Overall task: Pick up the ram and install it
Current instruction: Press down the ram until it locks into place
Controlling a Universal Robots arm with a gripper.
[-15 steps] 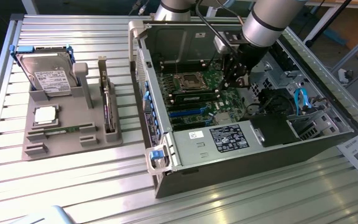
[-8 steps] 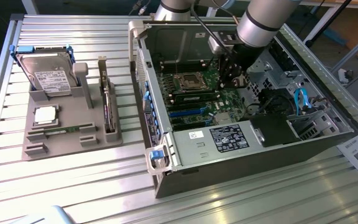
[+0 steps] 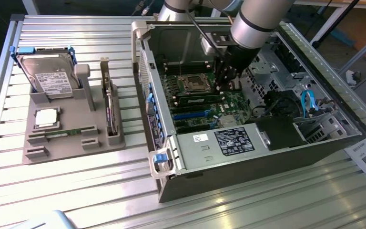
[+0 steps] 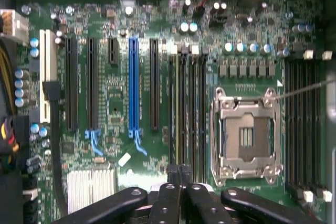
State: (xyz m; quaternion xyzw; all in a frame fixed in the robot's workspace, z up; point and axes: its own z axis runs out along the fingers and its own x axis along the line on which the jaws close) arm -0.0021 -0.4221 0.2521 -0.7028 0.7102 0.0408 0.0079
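The ram (image 3: pixel 199 101) is a slim green stick standing on edge in one of the memory slots of the motherboard, beside the processor socket (image 3: pixel 192 82). My gripper (image 3: pixel 224 88) reaches down into the open computer case right above one end of that stick. In the wrist view the ram (image 4: pixel 179 108) runs along its slot, and my gripper (image 4: pixel 179 174) sits at the slot's end with its black fingers (image 4: pixel 167 198) shut together. Whether the tips press on the stick I cannot tell.
The case (image 3: pixel 170 157) lies open on the slatted table. To the exterior view's left stands a grey holder (image 3: pixel 68 145) with a hard drive (image 3: pixel 49 76), a square silver chip (image 3: pixel 46 117), an upright expansion card (image 3: pixel 110 109) and a thin greenish strip (image 3: pixel 68 132) in its front groove. Cables and a drive cage (image 3: pixel 310 114) crowd the case's right.
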